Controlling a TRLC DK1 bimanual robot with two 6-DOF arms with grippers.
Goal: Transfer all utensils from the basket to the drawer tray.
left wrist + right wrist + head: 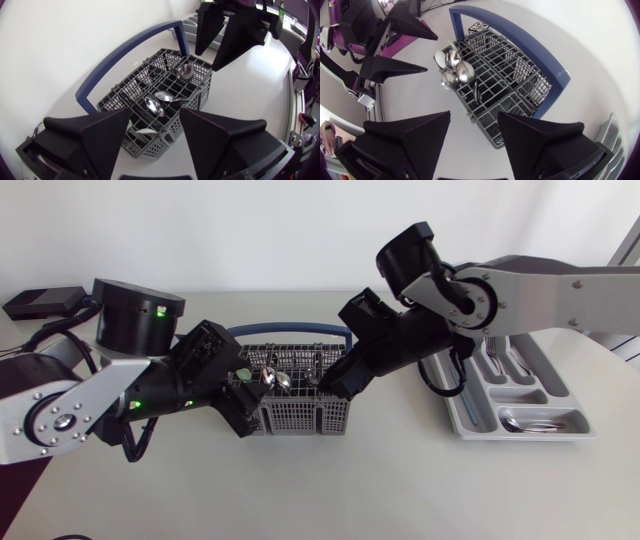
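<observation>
The head view alone shows cutlery (540,422) lying in the tray (462,418) by the right edge of the table (350,490); both wrist views show the left fingers (100,140) and right fingers (415,140) spread wide, holding nothing, tilted down over opposite ends of the mid-table basket (300,418), where spoons (457,72) stand.
</observation>
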